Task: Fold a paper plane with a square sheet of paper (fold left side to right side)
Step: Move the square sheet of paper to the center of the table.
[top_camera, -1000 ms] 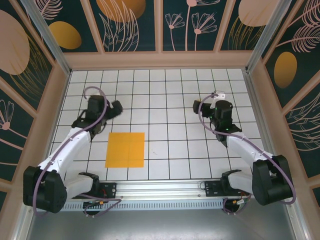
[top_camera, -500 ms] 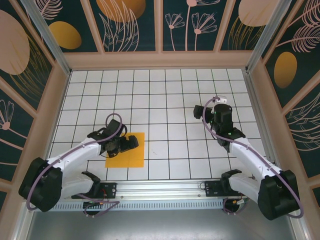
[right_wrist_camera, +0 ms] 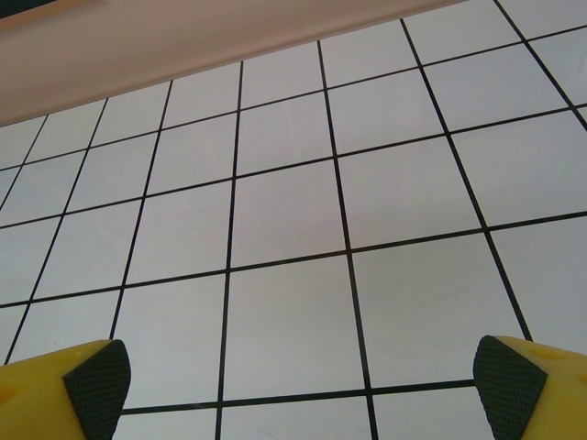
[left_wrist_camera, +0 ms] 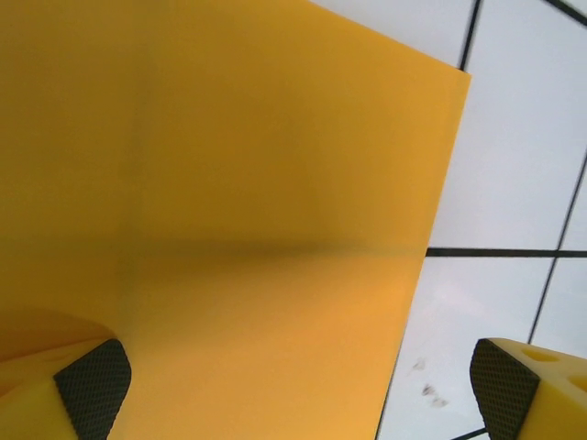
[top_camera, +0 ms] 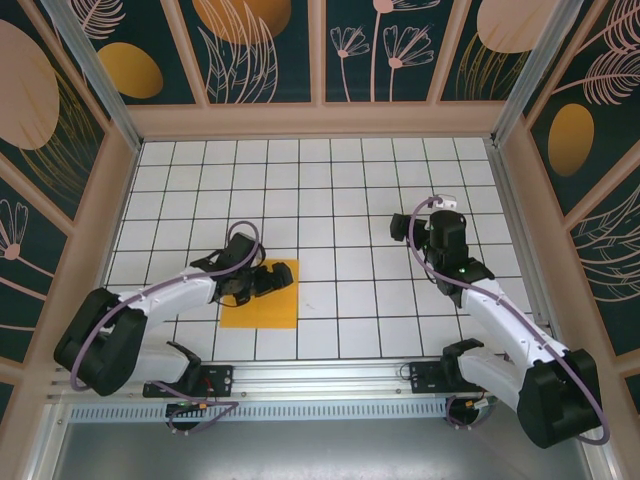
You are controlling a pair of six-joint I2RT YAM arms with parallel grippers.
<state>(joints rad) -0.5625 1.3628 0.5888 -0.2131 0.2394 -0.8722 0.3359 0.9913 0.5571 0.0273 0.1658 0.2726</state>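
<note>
Our left hand hangs low over the square sheet of thin orange-yellow paper with its yellow fingers spread wide and nothing between them. One black textured pad sits above the paper and the other above bare tile just past the sheet's edge, so the hand straddles that edge. We cannot tell whether either pad touches the surface. The sheet lies flat and fully open on the white desk with its black grid lines, in the near left part, just ahead of the left arm's base. A faint dark line crosses it in the left wrist view, and we cannot say whether it is a crease or a shadow. We see no flap turned over, so we judge the task barely begun: the left-to-right fold and all the shaping into a plane remain. Our right hand is equally wide and empty, well apart from the paper over bare tiles on the right side. Around the desk stand dark wall panels printed with leaves and orange ovals. We expect the main difficulty to be lifting an edge that lies flat on the desk.
</note>
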